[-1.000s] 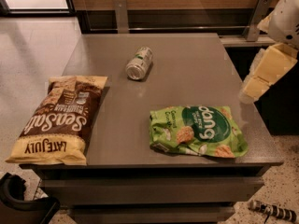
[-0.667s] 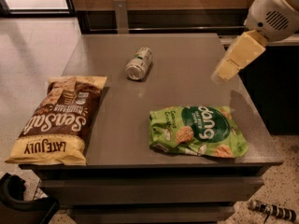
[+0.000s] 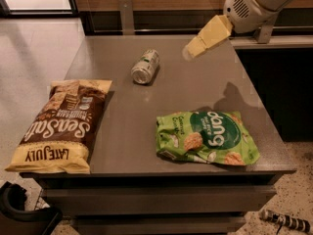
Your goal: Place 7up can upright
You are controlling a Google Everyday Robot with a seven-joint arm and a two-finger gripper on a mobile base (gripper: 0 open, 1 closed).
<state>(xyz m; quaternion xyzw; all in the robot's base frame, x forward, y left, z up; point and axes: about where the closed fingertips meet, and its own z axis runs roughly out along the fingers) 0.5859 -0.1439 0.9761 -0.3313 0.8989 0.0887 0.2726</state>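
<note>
Observer: Gripper, a cream-yellow wedge, has shifted left and up in frame since a second ago. It went from the right edge to upper centre-right and now hangs over the far part of the flat grey tabletop, touching nothing.

Recorder: Spread or pressed together?

Observer: Cannot tell from this angle. It holds nothing. A rounded white arm housing sits behind it in the upper right corner.

Recorder: Task item?

Observer: Small cylindrical silver-white, green-marked 7up can, on its side at upper centre of frame, with a silver end toward the camera. Same spot as before. It lies left of and below the gripper, near but apart.

Recorder: Further out?

Observer: Crinkled green snack bag lies flat at lower right of the table. Brown-and-yellow chip bag lies flat along the left edge, well apart from the can.
</note>
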